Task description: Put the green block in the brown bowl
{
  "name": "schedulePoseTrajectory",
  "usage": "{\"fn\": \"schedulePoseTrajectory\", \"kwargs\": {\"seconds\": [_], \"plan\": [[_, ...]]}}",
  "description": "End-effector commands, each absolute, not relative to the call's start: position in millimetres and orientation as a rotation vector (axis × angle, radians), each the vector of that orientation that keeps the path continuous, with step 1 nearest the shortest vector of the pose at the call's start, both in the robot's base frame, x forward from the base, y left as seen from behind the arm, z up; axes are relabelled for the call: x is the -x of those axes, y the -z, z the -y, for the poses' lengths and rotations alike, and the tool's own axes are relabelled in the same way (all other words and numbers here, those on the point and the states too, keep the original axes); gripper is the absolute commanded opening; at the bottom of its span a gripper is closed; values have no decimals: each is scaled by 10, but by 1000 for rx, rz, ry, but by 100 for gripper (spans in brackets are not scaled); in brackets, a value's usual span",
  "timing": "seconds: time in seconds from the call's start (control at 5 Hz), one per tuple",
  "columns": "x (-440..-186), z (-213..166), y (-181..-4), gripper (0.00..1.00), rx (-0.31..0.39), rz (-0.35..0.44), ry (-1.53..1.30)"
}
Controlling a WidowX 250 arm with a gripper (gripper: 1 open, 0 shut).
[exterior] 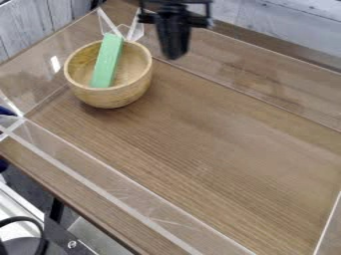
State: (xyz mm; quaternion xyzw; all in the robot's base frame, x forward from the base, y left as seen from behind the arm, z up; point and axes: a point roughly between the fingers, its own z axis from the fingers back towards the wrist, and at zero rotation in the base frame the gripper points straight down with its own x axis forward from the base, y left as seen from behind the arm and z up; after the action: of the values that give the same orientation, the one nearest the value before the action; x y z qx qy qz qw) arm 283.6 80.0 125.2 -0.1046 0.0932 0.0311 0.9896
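Observation:
The green block lies slanted inside the brown bowl at the table's back left, its far end resting on the rim. My gripper, black and pointing steeply down, hangs to the right of the bowl and above the table. Its fingers look pressed together with nothing between them. It touches neither the block nor the bowl.
Low clear plastic walls fence the wooden tabletop on all sides. A clear plastic corner piece stands just behind the bowl, close to the gripper. Pale boards form the wall behind.

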Motion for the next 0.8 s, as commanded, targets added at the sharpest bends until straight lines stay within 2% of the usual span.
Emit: {"fn": "schedulePoseTrajectory", "kwargs": {"seconds": [0.0,0.4,0.6], "plan": [[-2838,-1262,-1428,0,188,-88,-153],[-2902,-521,-1355,0,221,-69,-15],[-2891,-347,-1285,0,231,-67,72]]}}
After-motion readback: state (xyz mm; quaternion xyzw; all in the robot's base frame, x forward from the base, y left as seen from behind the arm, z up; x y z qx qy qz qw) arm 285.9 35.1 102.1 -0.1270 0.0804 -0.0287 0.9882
